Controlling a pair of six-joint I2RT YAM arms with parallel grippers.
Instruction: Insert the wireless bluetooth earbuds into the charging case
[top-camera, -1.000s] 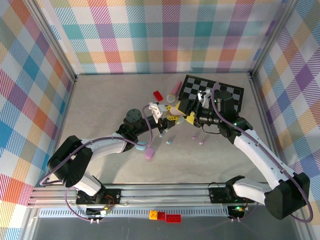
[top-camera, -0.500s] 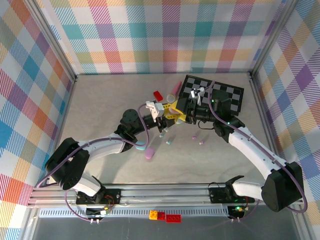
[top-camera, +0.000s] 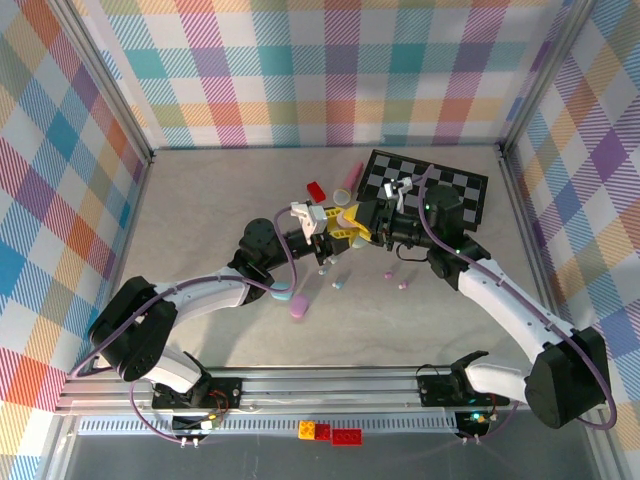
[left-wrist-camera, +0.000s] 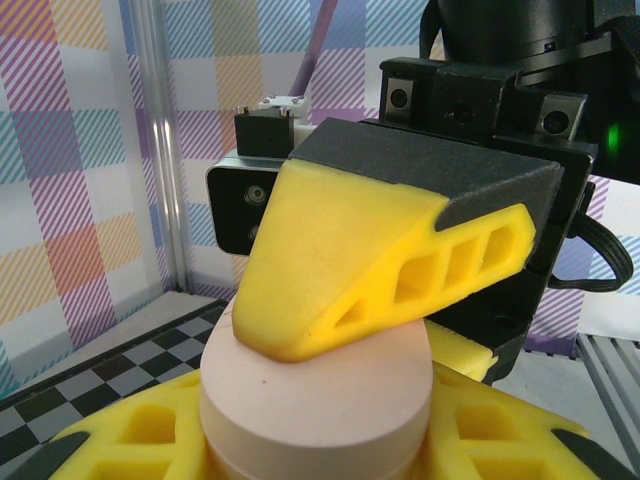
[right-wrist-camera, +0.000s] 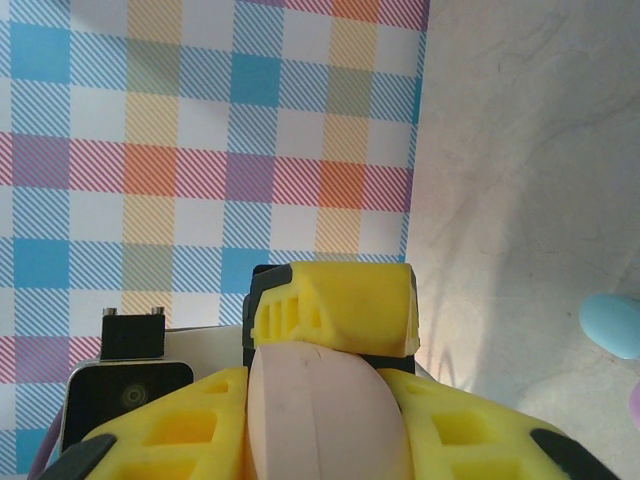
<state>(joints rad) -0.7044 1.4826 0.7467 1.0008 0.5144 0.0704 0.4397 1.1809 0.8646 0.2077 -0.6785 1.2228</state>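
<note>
Left wrist view: right gripper (right-wrist-camera: 325, 430) has just clamped the case (left-wrist-camera: 300, 385) held by left gripper (left-wrist-camera: 315, 450), likely to take it over.

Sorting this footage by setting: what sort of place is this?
Likely a robot-learning test cell: pastel plaid panel walls on an aluminium frame, two white-and-black arms bolted to a rail, and small props such as a black-and-white checkered board on a grey tabletop.
</note>
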